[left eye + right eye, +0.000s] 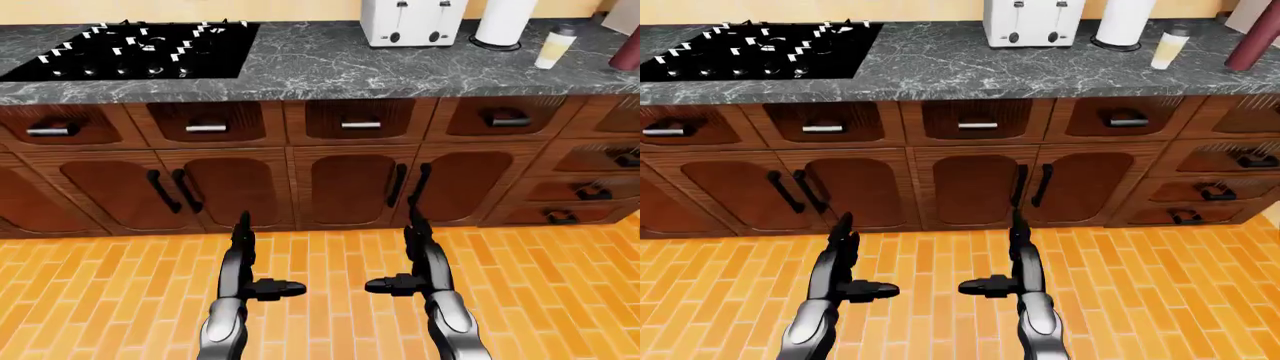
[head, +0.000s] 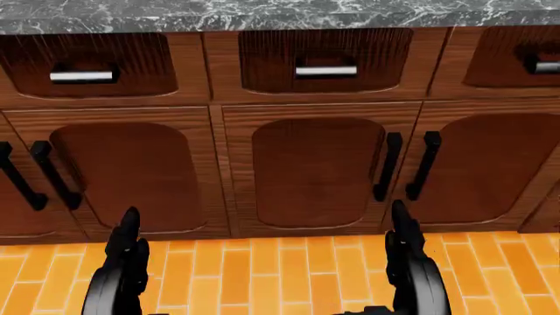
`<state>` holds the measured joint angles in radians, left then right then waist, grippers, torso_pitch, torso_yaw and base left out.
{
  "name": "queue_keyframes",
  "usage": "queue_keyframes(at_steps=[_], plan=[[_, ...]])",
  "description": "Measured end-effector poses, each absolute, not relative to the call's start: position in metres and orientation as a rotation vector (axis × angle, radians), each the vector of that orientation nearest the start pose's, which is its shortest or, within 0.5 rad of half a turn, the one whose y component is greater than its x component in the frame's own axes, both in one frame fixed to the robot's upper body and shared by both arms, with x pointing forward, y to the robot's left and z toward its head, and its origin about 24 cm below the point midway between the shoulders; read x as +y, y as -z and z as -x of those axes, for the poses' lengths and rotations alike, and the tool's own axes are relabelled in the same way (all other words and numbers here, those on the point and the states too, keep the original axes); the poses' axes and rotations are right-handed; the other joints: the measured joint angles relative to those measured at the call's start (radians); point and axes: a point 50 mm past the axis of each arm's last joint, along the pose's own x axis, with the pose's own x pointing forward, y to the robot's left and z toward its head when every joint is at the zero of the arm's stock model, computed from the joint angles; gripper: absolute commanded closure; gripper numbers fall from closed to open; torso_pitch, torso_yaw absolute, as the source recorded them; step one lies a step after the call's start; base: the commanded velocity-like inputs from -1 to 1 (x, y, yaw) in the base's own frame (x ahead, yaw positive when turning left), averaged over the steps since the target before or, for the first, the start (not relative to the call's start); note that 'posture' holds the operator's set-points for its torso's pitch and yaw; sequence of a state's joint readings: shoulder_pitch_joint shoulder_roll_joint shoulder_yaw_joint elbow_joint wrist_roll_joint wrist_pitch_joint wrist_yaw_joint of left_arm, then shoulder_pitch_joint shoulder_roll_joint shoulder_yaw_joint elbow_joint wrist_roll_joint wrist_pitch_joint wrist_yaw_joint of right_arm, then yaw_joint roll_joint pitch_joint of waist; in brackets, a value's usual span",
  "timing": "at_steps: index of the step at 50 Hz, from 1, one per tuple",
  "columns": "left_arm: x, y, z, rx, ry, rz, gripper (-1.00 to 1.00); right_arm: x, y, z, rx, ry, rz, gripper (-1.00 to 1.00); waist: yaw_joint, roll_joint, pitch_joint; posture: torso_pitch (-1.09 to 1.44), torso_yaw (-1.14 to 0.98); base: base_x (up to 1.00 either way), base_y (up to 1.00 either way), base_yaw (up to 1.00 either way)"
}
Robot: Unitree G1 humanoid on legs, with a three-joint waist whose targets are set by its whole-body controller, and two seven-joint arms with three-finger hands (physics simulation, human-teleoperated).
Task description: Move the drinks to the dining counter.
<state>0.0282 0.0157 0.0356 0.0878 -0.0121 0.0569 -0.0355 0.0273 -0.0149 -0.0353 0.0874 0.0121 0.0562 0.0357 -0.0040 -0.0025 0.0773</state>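
Observation:
A pale lidded cup [image 1: 555,46] stands on the dark marble counter [image 1: 320,64] at the top right of the left-eye view. Beside it, at the right edge, a dark red bottle [image 1: 1252,37] is cut off by the frame. Both hands hang low over the orange brick floor, well below and apart from the counter. My left hand [image 1: 268,255] is open, fingers straight up and thumb pointing inward. My right hand [image 1: 392,253] mirrors it, open and holding nothing. The head view shows the cabinet doors and the tops of both hands.
A black gas hob [image 1: 130,49] fills the counter's left part. A white toaster [image 1: 412,21] and a paper towel roll [image 1: 505,22] stand left of the cup. Brown drawers and cabinet doors [image 1: 345,187] run beneath the counter, above the brick floor [image 1: 320,315].

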Motion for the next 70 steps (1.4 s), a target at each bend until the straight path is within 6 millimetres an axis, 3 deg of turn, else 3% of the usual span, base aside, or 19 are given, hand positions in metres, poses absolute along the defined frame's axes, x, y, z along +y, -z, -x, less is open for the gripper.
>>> queue_keyframes(at_steps=[1, 3, 5, 8, 14, 29, 31, 34, 39, 42, 45, 49, 54, 58, 60, 63, 67, 69, 70], plan=[[0.162, -0.014, -0.246, 0.154, -0.012, 0.002, -1.0, -0.161, -0.012, -0.246, 0.15, 0.008, 0.0, -1.0, -0.002, -0.005, -0.01, 0.0, 0.0, 0.0, 0.0, 0.0], [0.163, -0.037, -0.254, 0.063, -0.015, 0.002, -1.0, -0.163, -0.022, -0.252, 0.075, 0.018, 0.011, -1.0, 0.004, -0.006, -0.058, 0.0, 0.0, 0.0, 0.0, 0.0], [0.164, -0.047, -0.255, 0.016, -0.019, 0.0, -1.0, -0.164, -0.02, -0.249, 0.064, 0.028, 0.011, -1.0, 0.007, -0.011, -0.041, 0.0, 0.0, 0.0, 0.0, 0.0], [0.163, -0.041, -0.253, 0.047, -0.02, -0.005, -1.0, -0.164, -0.017, -0.24, 0.102, 0.032, 0.012, -1.0, 0.008, -0.005, -0.053, 0.0, 0.0, 0.0, 0.0, 0.0], [0.157, -0.041, -0.259, 0.089, 0.006, -0.009, -1.0, -0.165, -0.039, -0.24, 0.062, 0.037, 0.016, -1.0, 0.008, -0.006, -0.056, 0.0, 0.0, 0.0, 0.0, 0.0], [0.155, -0.133, -0.268, -0.059, 0.029, -0.051, -1.0, -0.178, -0.118, -0.251, -0.069, 0.059, 0.017, -1.0, 0.012, -0.006, -0.075, 0.0, 0.0, 0.0, -0.05, 0.0], [0.157, -0.144, -0.267, -0.063, 0.022, -0.058, -1.0, -0.177, -0.122, -0.252, -0.066, 0.049, 0.012, -1.0, 0.019, 0.026, -0.059, 0.0, 0.0, 0.0, -0.69, 0.0], [0.158, -0.16, -0.269, -0.086, 0.004, -0.058, -1.0, -0.177, -0.127, -0.253, -0.063, 0.042, 0.006, -1.0, 0.024, 0.058, -0.067, 0.0, 0.0, 0.0, -0.69, 0.0], [0.147, -0.178, -0.267, -0.123, 0.041, -0.067, -1.0, -0.183, -0.133, -0.254, -0.074, 0.061, 0.001, -1.0, 0.034, 0.019, -0.056, 0.0, 0.0, 0.0, -0.69, 0.0], [0.149, -0.178, -0.269, -0.103, 0.037, -0.067, -1.0, -0.181, -0.134, -0.255, -0.069, 0.052, 0.001, -1.0, 0.041, -0.019, -0.049, 0.0, 0.0, 0.01, -0.7, 0.0], [0.149, -0.181, -0.27, -0.1, 0.032, -0.063, -1.0, -0.183, -0.139, -0.256, -0.081, 0.053, 0.007, -1.0, 0.032, -0.069, -0.062, 0.0, 0.0, 0.01, -0.7, 0.0], [0.144, -0.18, -0.268, -0.077, 0.076, -0.052, -1.0, -0.193, -0.136, -0.253, -0.053, 0.107, 0.011, -1.0, 0.015, -0.053, -0.04, 0.0, 0.0, 0.01, -0.69, 0.0], [0.147, -0.193, -0.265, -0.124, 0.059, -0.054, -1.0, -0.187, -0.151, -0.253, -0.097, 0.081, 0.011, -1.0, 0.024, 0.006, -0.03, 0.0, 0.0, 0.01, -0.7, 0.0], [0.147, -0.199, -0.263, -0.143, 0.062, -0.054, -1.0, -0.186, -0.159, -0.252, -0.122, 0.068, 0.009, -1.0, 0.031, 0.041, -0.039, 0.0, 0.0, 0.03, -0.69, 0.0], [0.15, -0.195, -0.264, -0.112, 0.048, -0.05, -1.0, -0.184, -0.158, -0.252, -0.112, 0.059, 0.0, -1.0, 0.047, 0.041, -0.033, 0.0, 0.0, 0.03, -0.69, 0.0], [0.152, -0.192, -0.265, -0.077, 0.038, -0.048, -1.0, -0.185, -0.154, -0.253, -0.076, 0.056, -0.005, -1.0, 0.041, 0.055, -0.061, 0.0, 0.0, 0.03, -0.7, 0.0], [0.151, -0.202, -0.26, -0.132, 0.047, -0.039, -1.0, -0.185, -0.163, -0.25, -0.121, 0.06, -0.004, -1.0, 0.047, 0.001, -0.049, 0.0, 0.0, 0.04, -0.7, 0.0], [0.152, -0.205, -0.26, -0.145, 0.049, -0.039, -1.0, -0.184, -0.167, -0.249, -0.14, 0.058, -0.001, -1.0, 0.037, -0.058, -0.054, 0.0, 0.0, 0.04, -0.7, 0.0], [0.15, -0.204, -0.26, -0.139, 0.056, -0.03, -1.0, -0.186, -0.167, -0.25, -0.136, 0.063, 0.005, -1.0, 0.027, -0.056, -0.052, 0.0, 0.0, 0.05, -0.7, 0.0]])
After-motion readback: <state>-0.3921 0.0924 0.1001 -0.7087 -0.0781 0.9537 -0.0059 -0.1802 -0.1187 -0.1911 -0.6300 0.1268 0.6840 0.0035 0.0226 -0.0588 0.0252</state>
